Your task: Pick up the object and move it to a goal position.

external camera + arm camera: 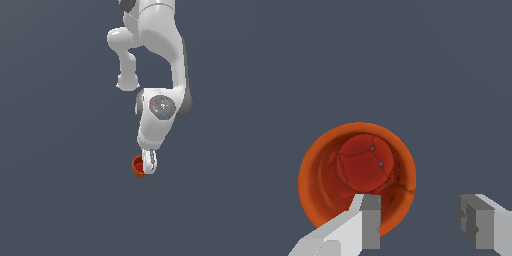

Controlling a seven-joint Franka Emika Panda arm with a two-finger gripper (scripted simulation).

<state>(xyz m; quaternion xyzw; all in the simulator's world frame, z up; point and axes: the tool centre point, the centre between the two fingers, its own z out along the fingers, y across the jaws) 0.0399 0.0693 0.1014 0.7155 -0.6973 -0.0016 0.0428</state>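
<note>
Wrist view: we are straddling the small orange-red ribbed cup-shaped pot's [357, 175] wall, one finger [368, 220] inside, jaws wide and empty; we are aiming to close gently, keeping it upright on the grey worktop [50, 200].

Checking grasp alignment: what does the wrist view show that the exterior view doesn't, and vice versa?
Wrist view only: both fingers spread apart, one over the pot's mouth, the other outside its rim. Exterior view only: the white arm reaching down, hiding part of the pot. Both: the orange-red pot at the gripper on a plain grey surface.
</note>
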